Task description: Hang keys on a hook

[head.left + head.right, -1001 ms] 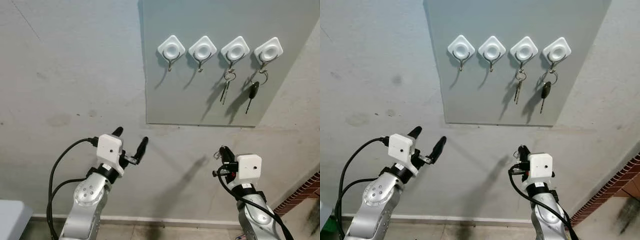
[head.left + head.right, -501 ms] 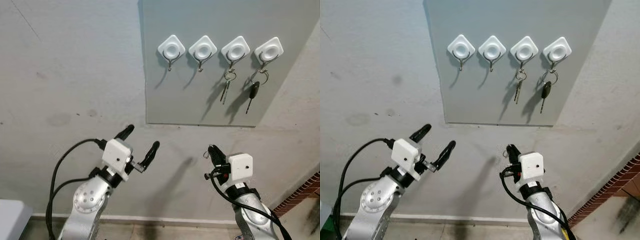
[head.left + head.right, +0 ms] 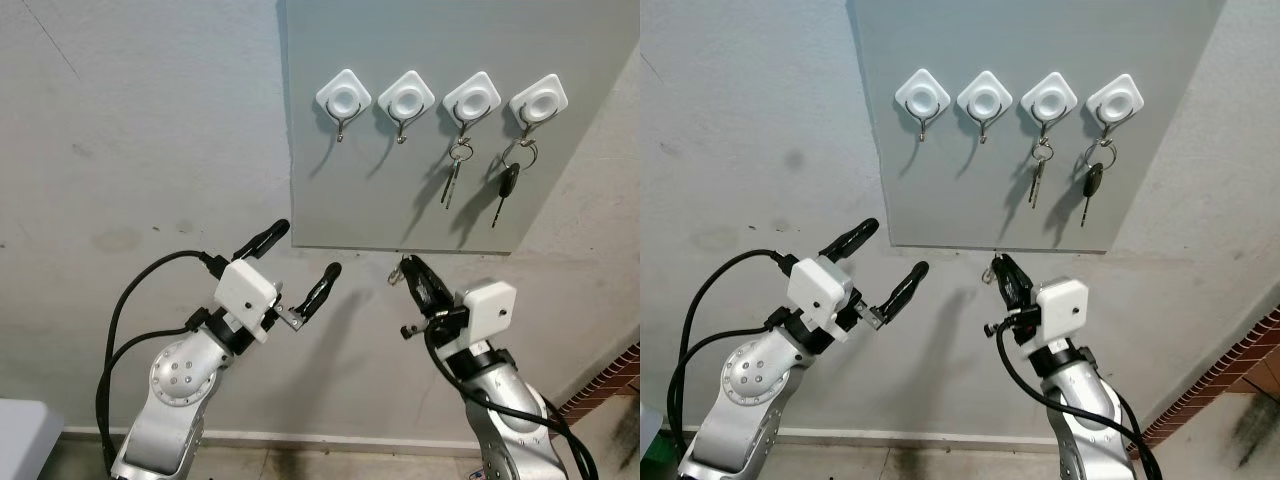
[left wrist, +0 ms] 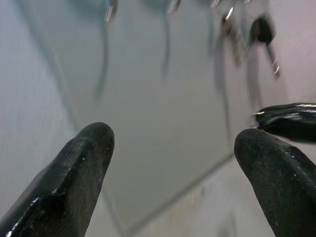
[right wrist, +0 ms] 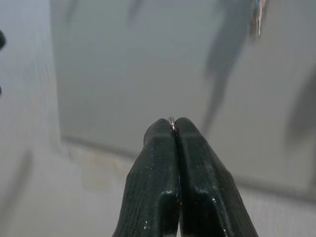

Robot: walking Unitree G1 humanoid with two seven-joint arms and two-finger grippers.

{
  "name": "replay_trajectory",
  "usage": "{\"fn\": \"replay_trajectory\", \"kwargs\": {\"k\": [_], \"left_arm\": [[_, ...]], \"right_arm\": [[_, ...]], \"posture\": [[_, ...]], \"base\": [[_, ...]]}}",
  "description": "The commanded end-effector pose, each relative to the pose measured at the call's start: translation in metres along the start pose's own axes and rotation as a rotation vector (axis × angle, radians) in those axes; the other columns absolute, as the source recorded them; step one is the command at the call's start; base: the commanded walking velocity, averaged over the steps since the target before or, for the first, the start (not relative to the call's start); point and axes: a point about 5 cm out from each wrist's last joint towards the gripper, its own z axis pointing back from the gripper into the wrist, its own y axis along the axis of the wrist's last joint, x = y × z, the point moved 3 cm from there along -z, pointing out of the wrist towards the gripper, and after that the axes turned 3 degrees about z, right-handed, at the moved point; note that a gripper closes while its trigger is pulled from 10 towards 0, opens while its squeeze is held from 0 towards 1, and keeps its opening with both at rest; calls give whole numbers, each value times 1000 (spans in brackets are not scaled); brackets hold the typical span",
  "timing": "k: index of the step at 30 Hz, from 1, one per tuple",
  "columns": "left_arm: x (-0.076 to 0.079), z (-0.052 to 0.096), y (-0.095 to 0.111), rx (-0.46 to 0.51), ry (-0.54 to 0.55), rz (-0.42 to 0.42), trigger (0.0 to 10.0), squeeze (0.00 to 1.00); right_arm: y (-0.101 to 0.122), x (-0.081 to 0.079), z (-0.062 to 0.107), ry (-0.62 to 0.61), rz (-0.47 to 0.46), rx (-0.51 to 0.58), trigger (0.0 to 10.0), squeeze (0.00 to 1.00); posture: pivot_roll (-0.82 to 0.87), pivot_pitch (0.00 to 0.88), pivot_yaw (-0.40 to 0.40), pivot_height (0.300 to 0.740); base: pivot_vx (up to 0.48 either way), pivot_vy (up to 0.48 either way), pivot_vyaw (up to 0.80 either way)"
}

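Right gripper: the right gripper (image 3: 408, 272) is hovering just below the bottom edge of the grey panel (image 3: 330, 200), its fingers pressed together on a thin sliver of metal, seemingly a key ring (image 5: 171, 120); the keys themselves are too small to make out.
Left gripper: the left gripper (image 3: 300, 254) is hanging just below the panel's lower left corner, fingers spread wide apart and carrying nothing.
Grey panel: it is sitting flat on the wall, carrying four white hooks in a row near its top.
Free hooks: the first hook (image 3: 343, 101) and second hook (image 3: 405, 102), counting from the panel's left edge, are standing bare.
Taken hooks: the third hook (image 3: 470, 103) is carrying silver keys (image 3: 453, 170), and the fourth hook (image 3: 537, 102), nearest the panel's right edge, is carrying a black-headed key (image 3: 507, 185).
Biggest risk: the pinch on the ring looks slim, so the ring is likely to slip or twist on the way up the panel.
Next risk: the ring may be turning edge-on and missing the small hook tip, dropping to the floor on release.
Smaller risk: drifting toward the panel's right side could be knocking the hanging silver keys loose.
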Motion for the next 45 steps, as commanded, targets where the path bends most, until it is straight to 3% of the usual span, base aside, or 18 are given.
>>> {"fn": "replay_trajectory", "kwargs": {"k": [1, 10, 20, 35, 45], "left_arm": [[8, -4, 8, 21, -58, -22, 10000, 0], [22, 4, 6, 4, -111, -2, 10000, 0], [1, -7, 18, 32, -68, -34, 10000, 0], [-6, -17, 30, 72, -56, -49, 10000, 0], [-6, -19, 31, 79, -56, -53, 10000, 0]], "right_arm": [[15, -2, -7, 11, -2, 53, 10000, 0], [27, -2, -11, 21, -3, 80, 10000, 0], [43, -6, -21, 52, -10, 123, 10000, 0], [84, -4, -33, 54, -42, 247, 10000, 0], [86, -6, -35, 73, -54, 247, 10000, 0]], "posture": [[-9, 0, 46, 740], [-9, 0, 51, 740], [-5, 0, 51, 740], [-10, 0, 50, 740], [-8, 0, 46, 740]], "base": [[0, 0, 0], [0, 0, 0], [0, 0, 0], [0, 0, 0], [0, 0, 0]]}}
